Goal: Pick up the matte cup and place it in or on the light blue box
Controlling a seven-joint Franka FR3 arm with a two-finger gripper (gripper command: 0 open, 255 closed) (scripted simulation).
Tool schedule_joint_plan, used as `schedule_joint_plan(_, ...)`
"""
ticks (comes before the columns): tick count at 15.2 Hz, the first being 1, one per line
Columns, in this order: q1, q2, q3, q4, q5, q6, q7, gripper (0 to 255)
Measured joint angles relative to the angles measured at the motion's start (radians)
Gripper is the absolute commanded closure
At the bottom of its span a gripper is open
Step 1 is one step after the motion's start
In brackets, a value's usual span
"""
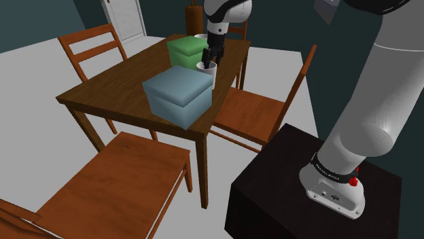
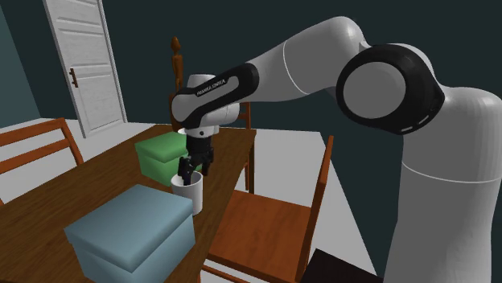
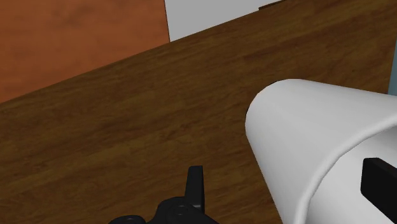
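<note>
Shoulder view, left: light blue box [image 1: 178, 95]. Just beside it the cup [image 1: 209, 70], plain white, matte, upright on the worktop [image 1: 109, 95], green box [image 1: 188, 49] behind. My claw [image 1: 206, 62] stands spread, one finger inside the rim, one outside. Right: worktop edge close, then a chair [image 1: 251, 112].

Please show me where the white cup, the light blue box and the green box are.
white cup [image 2: 190, 201]: second exterior view, on its side wall.
light blue box [image 1: 178, 83]: shoulder view, on its lid.
green box [image 1: 186, 46]: shoulder view, on its top.
</note>
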Motion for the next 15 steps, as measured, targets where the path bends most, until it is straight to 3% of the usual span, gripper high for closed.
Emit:
schedule_joint_plan(5, 0.0, 0.001, 0.0, -0.002, 0.0, 0.003, 0.0, 0)
schedule_joint_plan(6, 0.0, 0.001, 0.0, -0.002, 0.0, 0.003, 0.0, 255)
schedule_joint_plan(15, 0.0, 0.001, 0.0, -0.002, 0.0, 0.003, 0.0, 255)
